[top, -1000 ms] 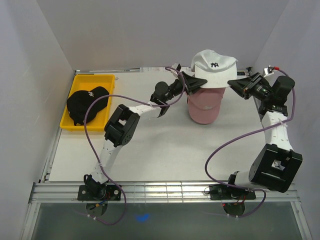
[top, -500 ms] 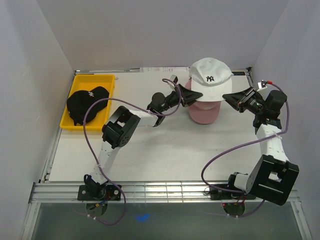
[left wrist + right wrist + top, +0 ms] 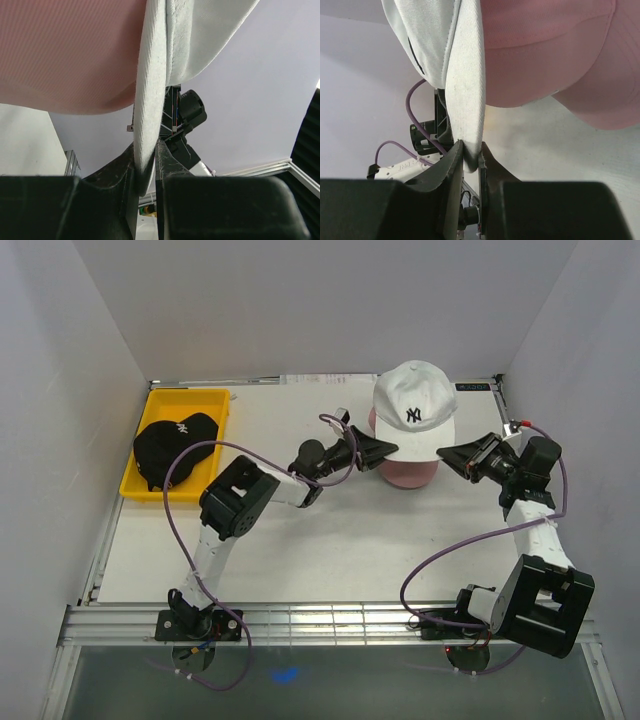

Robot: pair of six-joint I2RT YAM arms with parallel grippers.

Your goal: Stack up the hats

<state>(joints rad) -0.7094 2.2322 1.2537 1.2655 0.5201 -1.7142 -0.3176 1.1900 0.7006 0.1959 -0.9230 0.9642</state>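
A white cap (image 3: 413,410) with a dark logo sits over a pink cap (image 3: 409,473) at the back middle of the table. My left gripper (image 3: 396,447) is shut on the white cap's left edge (image 3: 150,125). My right gripper (image 3: 441,452) is shut on its right edge (image 3: 466,115). The pink cap shows under the white one in the left wrist view (image 3: 65,50) and the right wrist view (image 3: 555,50). A black cap (image 3: 174,446) lies in the yellow tray (image 3: 165,401). The tan cap is hidden.
The yellow tray stands at the back left by the left wall. White walls close in the table on the left, back and right. Purple cables loop from both arms over the table (image 3: 320,550).
Both grippers have lowered the white cap down over the pink cap and drawn it a little toward the near side. The black cap has not moved.
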